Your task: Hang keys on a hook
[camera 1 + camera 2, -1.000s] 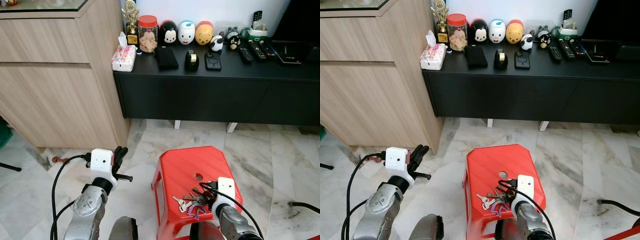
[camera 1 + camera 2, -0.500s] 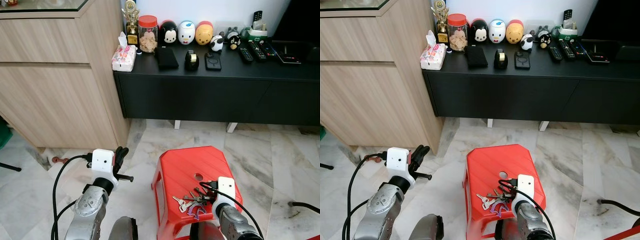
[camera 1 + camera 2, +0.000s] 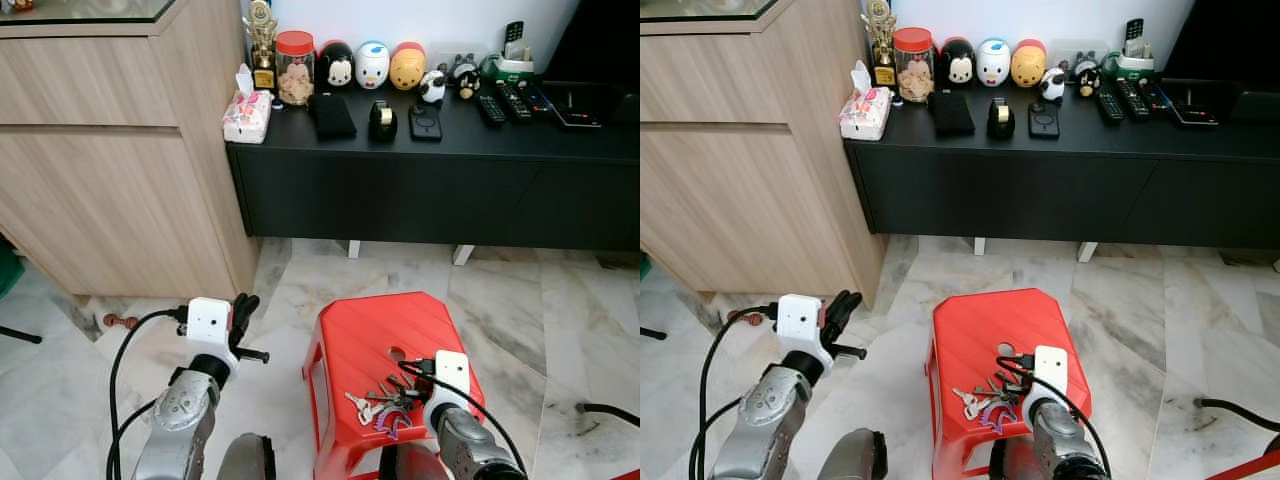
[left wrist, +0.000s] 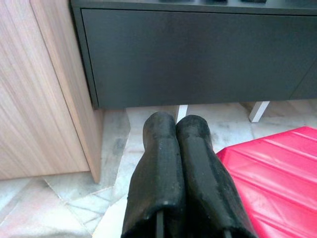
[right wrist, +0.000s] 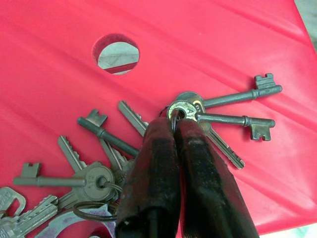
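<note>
A red plastic stool [image 3: 385, 335] is seen standing on a pale marbled floor [image 3: 500, 300]; it serves as the landmark for the rest. A bunch of keys [image 5: 124, 148] lies spread on the stool's ribbed top, just beside the round hole [image 5: 116, 51] in its middle, towards the robot's edge of the seat; several long old-style keys and some flat ones are joined on rings. The right hand [image 5: 173, 131] is lowered onto the stool top with its two black fingers pressed together at the key ring, but it is not holding the keys, which rest on the red surface. The left hand [image 4: 176, 131] is held over the floor to the left of the stool, its fingers closed tight against each other with nothing between them. Beyond the stool a long black low cabinet [image 3: 430, 190] runs along the wall; on its tabletop a tissue pack [image 3: 247, 115], a jar with a red lid [image 3: 295, 68], three round character figures [image 3: 372, 64] and remote controls [image 3: 505, 100] are set out. To the left of the stool and beside the black cabinet a light wooden cupboard [image 3: 110, 150] is seen.
</note>
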### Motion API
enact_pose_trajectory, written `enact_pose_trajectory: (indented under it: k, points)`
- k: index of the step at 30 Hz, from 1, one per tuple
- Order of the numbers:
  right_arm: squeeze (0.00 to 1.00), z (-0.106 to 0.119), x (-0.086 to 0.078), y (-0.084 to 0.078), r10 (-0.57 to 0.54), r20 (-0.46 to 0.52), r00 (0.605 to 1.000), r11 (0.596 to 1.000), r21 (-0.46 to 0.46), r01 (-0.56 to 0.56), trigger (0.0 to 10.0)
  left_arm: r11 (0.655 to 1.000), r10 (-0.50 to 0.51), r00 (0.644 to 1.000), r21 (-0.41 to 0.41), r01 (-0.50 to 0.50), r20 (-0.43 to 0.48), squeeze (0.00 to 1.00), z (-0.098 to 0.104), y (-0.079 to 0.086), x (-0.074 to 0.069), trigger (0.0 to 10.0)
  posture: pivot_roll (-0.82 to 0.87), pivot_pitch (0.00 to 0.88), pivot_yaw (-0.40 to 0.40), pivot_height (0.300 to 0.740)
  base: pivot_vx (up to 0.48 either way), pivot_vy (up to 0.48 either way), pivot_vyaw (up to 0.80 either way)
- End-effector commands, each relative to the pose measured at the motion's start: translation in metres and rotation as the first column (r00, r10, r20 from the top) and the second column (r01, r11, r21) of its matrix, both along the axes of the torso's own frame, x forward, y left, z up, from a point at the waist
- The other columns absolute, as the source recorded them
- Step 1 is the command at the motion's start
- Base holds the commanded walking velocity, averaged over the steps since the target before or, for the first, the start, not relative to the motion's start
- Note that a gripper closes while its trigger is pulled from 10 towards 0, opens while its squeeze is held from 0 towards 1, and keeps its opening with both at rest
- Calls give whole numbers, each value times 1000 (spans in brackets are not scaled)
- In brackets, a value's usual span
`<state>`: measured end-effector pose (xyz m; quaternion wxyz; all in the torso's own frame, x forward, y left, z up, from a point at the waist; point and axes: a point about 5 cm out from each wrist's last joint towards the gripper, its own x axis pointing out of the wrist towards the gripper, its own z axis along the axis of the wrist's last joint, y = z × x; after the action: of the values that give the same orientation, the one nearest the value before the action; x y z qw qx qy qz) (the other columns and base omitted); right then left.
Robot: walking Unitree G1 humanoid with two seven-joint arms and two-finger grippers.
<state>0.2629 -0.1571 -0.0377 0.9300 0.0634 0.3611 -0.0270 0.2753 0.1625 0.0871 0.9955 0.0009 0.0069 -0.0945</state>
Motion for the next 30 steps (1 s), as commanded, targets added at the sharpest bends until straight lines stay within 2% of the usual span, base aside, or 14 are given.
enact_pose_trajectory:
  k: [1,5,7,11,13,17,18,19,20,22,25,26,28,30]
  points:
    - [0,6,6,-1,-13,54,998,1000,1,13,0,1000,4,1000,11,-4,-1,0,-2,0,0,10000,166,87,-52,632,0,0,0]
    - [0,11,11,-3,-12,108,994,1000,-7,13,0,1000,7,1000,11,-7,0,0,-2,1,1,10000,164,83,-53,632,0,0,0]
    - [0,22,20,-5,-50,197,979,998,38,43,0,1000,9,1000,12,-9,0,0,-3,1,3,10000,163,75,-53,632,0,0,0]
    - [0,28,24,-7,-54,243,969,998,35,47,0,1000,13,1000,10,-13,0,0,-4,1,4,10000,163,69,-54,632,0,0,0]
    - [0,37,29,-12,-46,323,945,999,2,48,0,1000,19,1000,9,-19,0,0,-5,2,5,10000,162,60,-55,632,0,0,0]
    - [0,46,32,-15,-20,402,915,998,-47,43,0,1000,25,1000,9,-25,-2,0,-6,4,5,10000,161,54,-55,632,0,0,0]
    - [0,52,33,-17,-26,452,892,997,-53,56,0,1000,27,1000,10,-27,-3,0,-7,4,4,10000,161,54,-55,632,0,0,0]
    - [0,62,34,-21,-9,524,851,993,-92,68,0,999,33,999,9,-33,-3,0,-8,5,4,10000,158,45,-55,632,0,0,0]
    - [0,62,34,-21,-9,524,851,993,-92,68,0,999,33,999,9,-33,-3,0,-8,5,4,10000,158,45,-55,632,0,0,0]
    - [0,72,34,-26,22,584,812,984,-156,86,0,999,43,999,6,-43,-8,0,-11,6,4,10000,151,37,-55,632,0,0,0]
    - [0,75,33,-30,25,596,802,976,-189,110,0,999,47,999,5,-47,-11,0,-13,6,4,10000,149,35,-56,632,0,0,0]
    - [0,91,34,-31,25,668,744,979,-167,117,10000,999,54,998,-3,-54,-13,0,-15,7,3,10000,143,21,-59,632,0,0,0]
    - [0,100,34,-31,32,704,709,979,-164,119,10000,998,62,998,-12,-62,-13,0,-16,7,3,10000,143,21,-59,632,0,0,0]
    - [0,103,33,-31,21,718,696,980,-154,129,10000,998,66,998,-8,-66,-19,0,-18,8,2,10000,142,9,-61,632,0,0,0]
